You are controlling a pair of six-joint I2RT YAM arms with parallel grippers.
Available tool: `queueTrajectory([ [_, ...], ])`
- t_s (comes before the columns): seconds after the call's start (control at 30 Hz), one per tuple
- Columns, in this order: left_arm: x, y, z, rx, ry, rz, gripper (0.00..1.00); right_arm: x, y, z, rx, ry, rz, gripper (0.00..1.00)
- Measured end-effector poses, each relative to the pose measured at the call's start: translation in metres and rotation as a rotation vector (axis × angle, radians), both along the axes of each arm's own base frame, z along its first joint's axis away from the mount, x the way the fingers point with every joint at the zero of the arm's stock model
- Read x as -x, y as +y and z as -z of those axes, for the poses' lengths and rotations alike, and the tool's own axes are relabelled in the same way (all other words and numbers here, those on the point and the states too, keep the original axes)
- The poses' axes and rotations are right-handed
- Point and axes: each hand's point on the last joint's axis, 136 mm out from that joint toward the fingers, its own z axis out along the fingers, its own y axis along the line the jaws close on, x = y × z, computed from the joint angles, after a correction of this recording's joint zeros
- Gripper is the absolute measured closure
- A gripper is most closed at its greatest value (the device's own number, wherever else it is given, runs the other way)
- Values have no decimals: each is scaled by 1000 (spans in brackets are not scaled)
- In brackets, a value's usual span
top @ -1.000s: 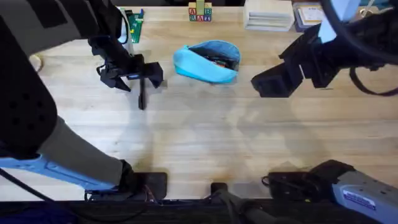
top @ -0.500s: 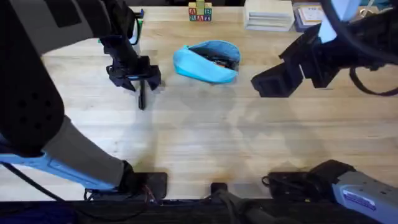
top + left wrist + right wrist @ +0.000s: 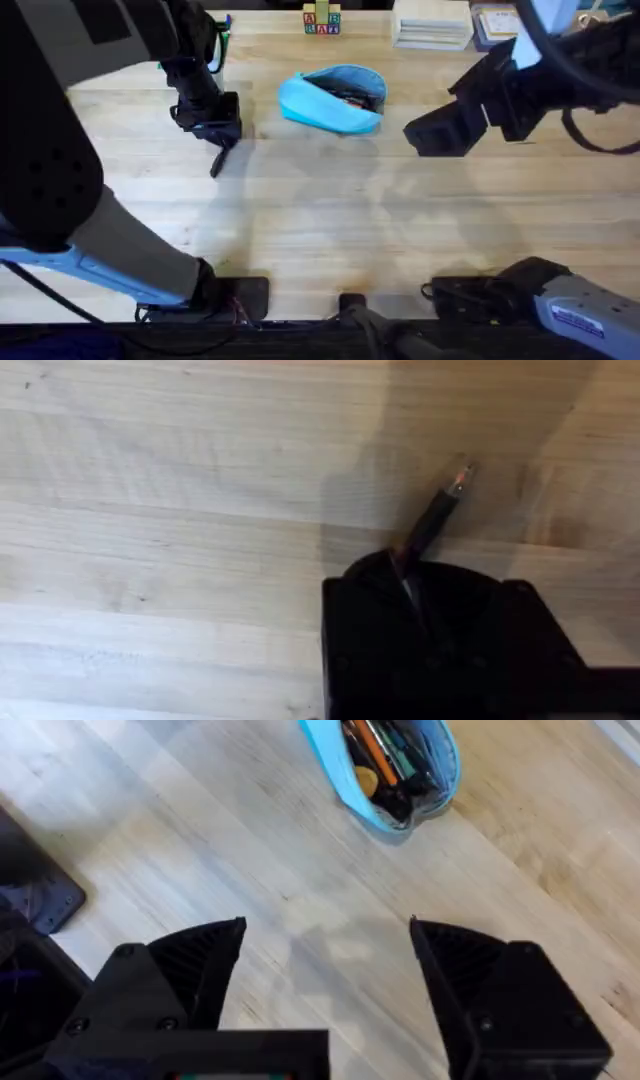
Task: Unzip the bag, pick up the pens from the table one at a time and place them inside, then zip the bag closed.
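Table [image 3: 330,230] scene, left to right: our left gripper [image 3: 218,137] clamps one black pen [image 3: 216,163], dangling tilted, which we think could slip out. One blue bag [image 3: 333,100] lies unzipped mid-table, an orange pen [image 3: 368,752] inside among others. Our right gripper [image 3: 325,955] hovers, fingers apart, empty

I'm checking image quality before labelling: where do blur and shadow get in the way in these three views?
Overhead: the left arm looms large, dark and blurred under the camera, and soft arm shadows cross the table. Left wrist: the black pen is soft-focused, with shadow on the wood around it. Right wrist: the fingers are blurred, but the bag reads clearly.
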Motion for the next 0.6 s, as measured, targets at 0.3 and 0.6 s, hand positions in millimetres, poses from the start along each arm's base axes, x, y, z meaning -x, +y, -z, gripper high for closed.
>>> queueTrajectory([
  [0.3, 0, 0, 0, 0, 0, -14, 957, 0, 0, 0, 0, 0, 0, 4],
  [0.6, -3, 1, -82, -1, -243, -15, 956, 0, 0, 0, 0, 0, 0, 4],
])
